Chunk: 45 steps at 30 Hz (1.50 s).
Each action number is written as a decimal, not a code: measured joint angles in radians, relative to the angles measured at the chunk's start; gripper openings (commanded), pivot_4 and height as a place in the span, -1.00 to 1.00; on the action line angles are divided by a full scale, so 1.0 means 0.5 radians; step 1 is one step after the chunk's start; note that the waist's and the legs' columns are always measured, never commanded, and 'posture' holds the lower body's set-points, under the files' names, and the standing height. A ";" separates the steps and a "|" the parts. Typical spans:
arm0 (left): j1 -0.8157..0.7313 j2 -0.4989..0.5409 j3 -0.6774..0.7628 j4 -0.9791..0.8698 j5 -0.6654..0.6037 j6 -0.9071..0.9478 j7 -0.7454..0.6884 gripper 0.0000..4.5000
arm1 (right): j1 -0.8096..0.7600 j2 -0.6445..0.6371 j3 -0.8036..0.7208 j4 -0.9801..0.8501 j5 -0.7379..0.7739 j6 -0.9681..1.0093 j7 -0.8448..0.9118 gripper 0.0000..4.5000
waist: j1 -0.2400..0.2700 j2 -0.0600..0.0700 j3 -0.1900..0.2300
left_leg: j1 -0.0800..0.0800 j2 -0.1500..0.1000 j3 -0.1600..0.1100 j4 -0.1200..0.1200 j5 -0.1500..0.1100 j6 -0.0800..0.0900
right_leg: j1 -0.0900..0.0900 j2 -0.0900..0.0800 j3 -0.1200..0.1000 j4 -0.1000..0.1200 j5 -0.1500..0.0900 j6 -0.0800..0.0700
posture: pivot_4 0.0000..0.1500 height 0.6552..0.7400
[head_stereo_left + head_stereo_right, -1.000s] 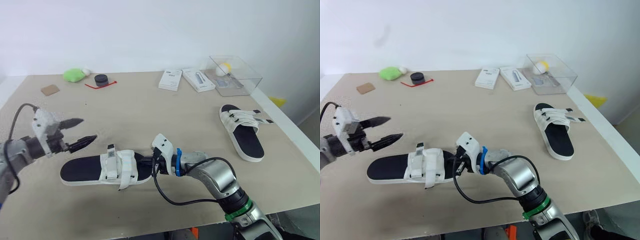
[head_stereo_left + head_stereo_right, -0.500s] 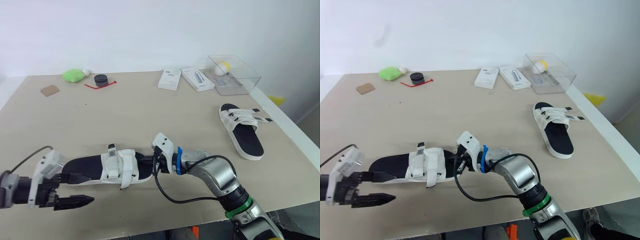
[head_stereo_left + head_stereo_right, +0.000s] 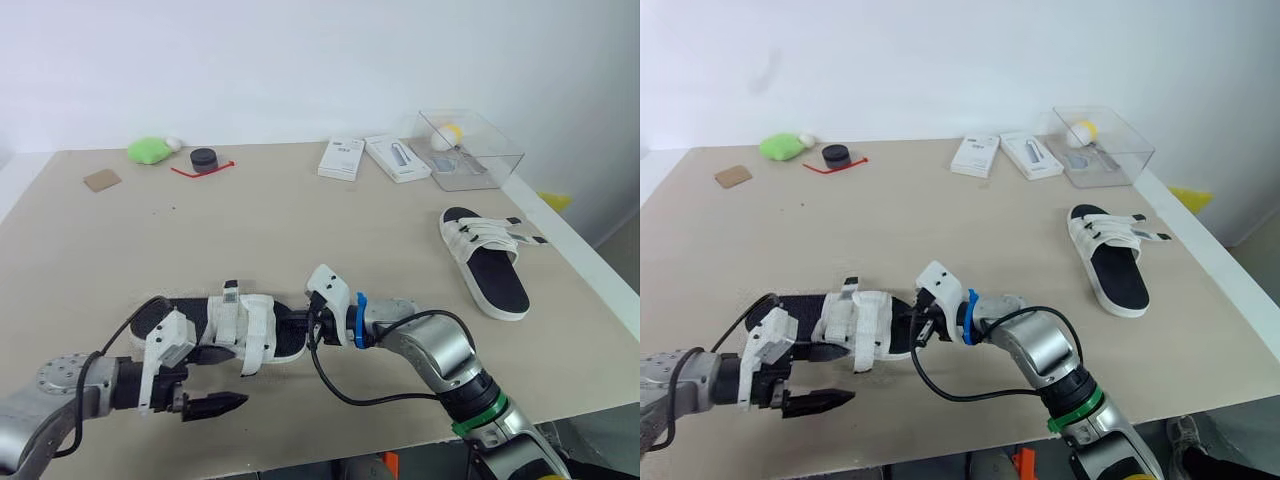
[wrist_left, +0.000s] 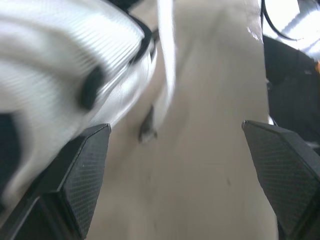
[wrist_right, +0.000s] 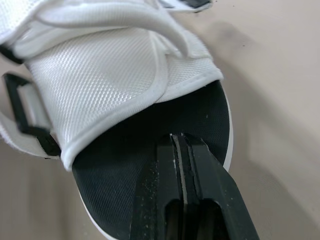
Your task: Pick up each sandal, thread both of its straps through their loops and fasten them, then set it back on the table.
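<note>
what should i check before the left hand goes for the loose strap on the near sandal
1. Left hand open: ok, fingers wide apart.
2. Right hand steadying the near sandal: ok, its shut tips rest on the black footbed.
3. Contact with the loose strap: not ok, the open hand sits apart from it, on the sandal's near side.
4. Strap threaded through the black loop: cannot tell.
5. Far sandal fastened: not ok, its strap ends stick out sideways and look undone.
</note>
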 measured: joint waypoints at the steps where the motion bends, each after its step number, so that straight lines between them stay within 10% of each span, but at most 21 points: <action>1: -0.007 -0.021 -0.010 -0.013 -0.002 0.019 0.028 0.94 | 0.001 -0.007 -0.009 -0.001 0.000 0.001 0.001 -1.00 | 0.000 0.000 0.000 | 0.000 0.000 0.000 0.002 0.000 0.000 | 0.002 0.000 0.000 0.000 0.001 0.001 | 1.00 1.00; 11: -0.104 -0.100 -0.089 -0.042 -0.035 0.155 0.124 -0.97 | -0.005 -0.008 -0.017 0.006 -0.003 0.007 0.001 -1.00 | -0.006 0.000 -0.001 | 0.000 0.000 -0.002 0.003 0.000 0.001 | 0.005 0.011 0.012 0.003 0.004 0.006 | 1.00 1.00; 18: -0.123 -0.059 -0.085 -0.046 -0.136 0.296 0.084 -0.99 | 0.005 -0.007 -0.019 -0.009 -0.004 0.007 -0.007 -1.00 | -0.006 0.000 -0.001 | 0.000 0.000 -0.004 0.003 -0.001 0.001 | 0.005 0.013 0.014 0.005 0.004 0.008 | 1.00 1.00; 29: -0.772 -0.146 0.325 0.215 -1.265 0.883 0.651 -0.99 | 0.027 0.016 -0.010 -0.015 -0.021 0.006 -0.046 -1.00 | -0.008 -0.005 -0.002 | 0.005 -0.001 -0.008 0.004 0.000 0.002 | 0.011 0.019 0.018 0.004 0.015 0.029 | 1.00 1.00; 45: -0.858 -0.148 0.106 0.514 -1.099 1.120 0.615 -0.99 | 0.047 0.029 -0.024 -0.033 -0.031 0.013 -0.079 -1.00 | -0.007 -0.006 -0.002 | 0.004 -0.001 -0.014 0.003 0.000 -0.001 | 0.010 0.026 0.024 0.007 0.017 0.027 | 1.00 1.00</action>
